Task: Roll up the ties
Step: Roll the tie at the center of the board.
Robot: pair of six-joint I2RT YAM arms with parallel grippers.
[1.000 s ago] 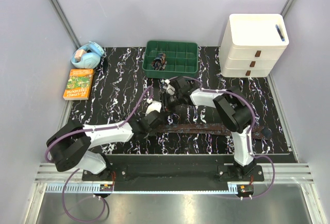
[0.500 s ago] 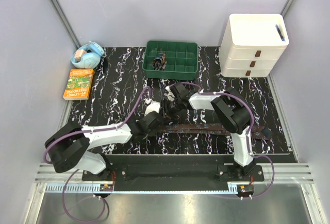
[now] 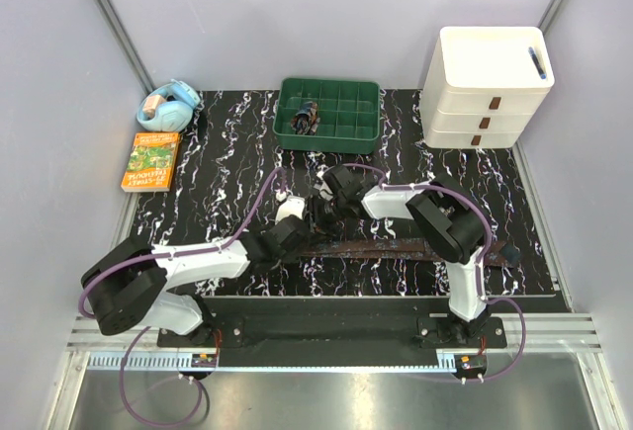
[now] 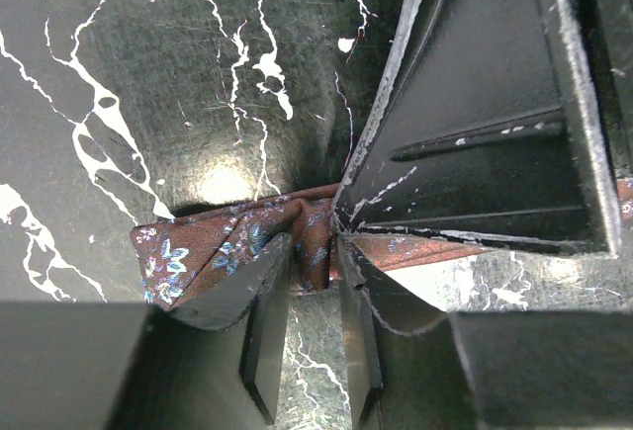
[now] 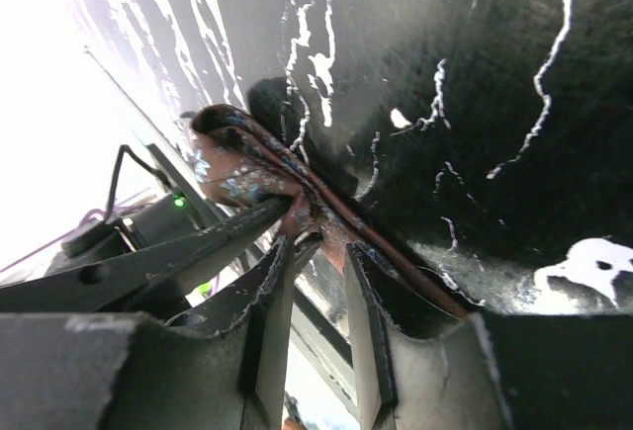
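On the mat [image 3: 218, 153], just ahead of the arms, find the tie [image 3: 396, 246] laid flat from left to right, its left end turned over into a first loose fold and the long tail running off rightward. Note both grippers crowded onto that folded end. Read the left gripper [image 4: 315, 257] as barely parted, with a tuck of cloth in the narrow gap; cannot tell whether pinching or letting go. Read the right gripper [image 5: 315, 247] as partly open around the tie, straddling the fold from the far side, very near the left fingers. To roll well, hold the core with one grip at all times, and hand over only after getting a sure bite with the other jaws. Turn the fold onto the flat tail in small, even steps, with the edges kept square to the tail to prevent coning. Work low against the mat, lightly taut, without lifting, to avoid dragging or twisting the tail. Mind the tight quarters: probably easy to clash fingers here or to snag the cloth. Pinch lightly to avoid creasing the roll.
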